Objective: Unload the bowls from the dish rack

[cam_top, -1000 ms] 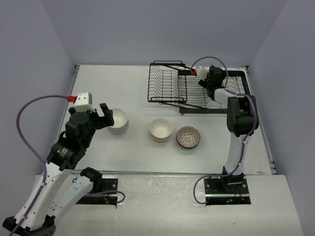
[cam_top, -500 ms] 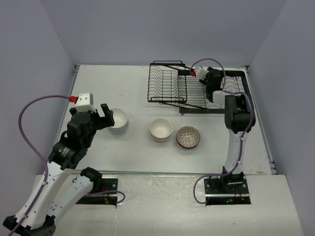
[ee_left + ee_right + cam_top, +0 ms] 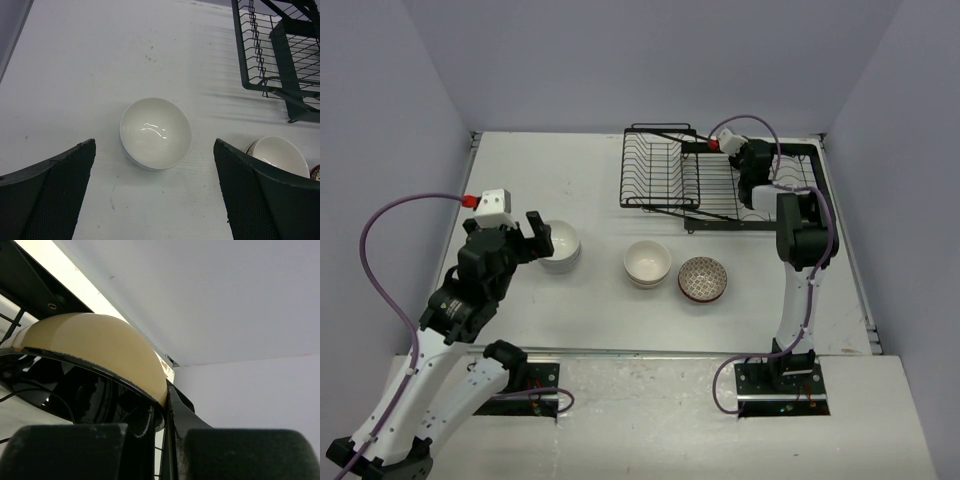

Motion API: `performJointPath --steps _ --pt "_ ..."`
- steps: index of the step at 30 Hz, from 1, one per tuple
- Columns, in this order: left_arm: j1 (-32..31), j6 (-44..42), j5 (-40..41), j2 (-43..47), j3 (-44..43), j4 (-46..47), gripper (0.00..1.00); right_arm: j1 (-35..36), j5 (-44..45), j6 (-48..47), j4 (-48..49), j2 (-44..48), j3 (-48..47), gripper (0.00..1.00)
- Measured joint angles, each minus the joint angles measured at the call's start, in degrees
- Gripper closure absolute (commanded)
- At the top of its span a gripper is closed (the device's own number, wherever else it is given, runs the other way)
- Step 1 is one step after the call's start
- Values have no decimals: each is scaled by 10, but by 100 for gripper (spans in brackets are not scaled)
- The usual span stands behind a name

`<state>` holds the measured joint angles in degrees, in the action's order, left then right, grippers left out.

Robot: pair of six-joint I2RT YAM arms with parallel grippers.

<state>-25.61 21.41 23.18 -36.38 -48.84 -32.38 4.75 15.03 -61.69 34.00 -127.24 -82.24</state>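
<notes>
Finds right pincer clamped on the rim of a tan bowl, black inside, with the rim edge dropping into the gap between the jaws. Places that bowl directly ahead of the grip, in the flat tray end of the dish rack, far right of the bench; cannot make it out under the wrist in the top view. Gives no long axis, being round; shows the black mouth turned toward the wrist camera and the tan wall bulging away. Makes the right arm plainly the nearer one; judges the next move as a lift clear of the wires, then back toward the near bench. Leaves left pincer spread wide, hovering over a white bowl on the bench, well apart from the rack. Against a second ago: right jaws gone from apart to closed, wrist nudged slightly toward the far side; left arm, cream bowl and red-patterned bowl unmoved.
</notes>
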Motion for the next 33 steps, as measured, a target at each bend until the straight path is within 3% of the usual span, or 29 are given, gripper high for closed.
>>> performJointPath --steps 19,33 --pt "0 0 0 0 0 2 0 13 25 -29 333 -59 98 100" --pt "0 0 0 -4 5 2 0 20 59 -53 369 -75 89 100"
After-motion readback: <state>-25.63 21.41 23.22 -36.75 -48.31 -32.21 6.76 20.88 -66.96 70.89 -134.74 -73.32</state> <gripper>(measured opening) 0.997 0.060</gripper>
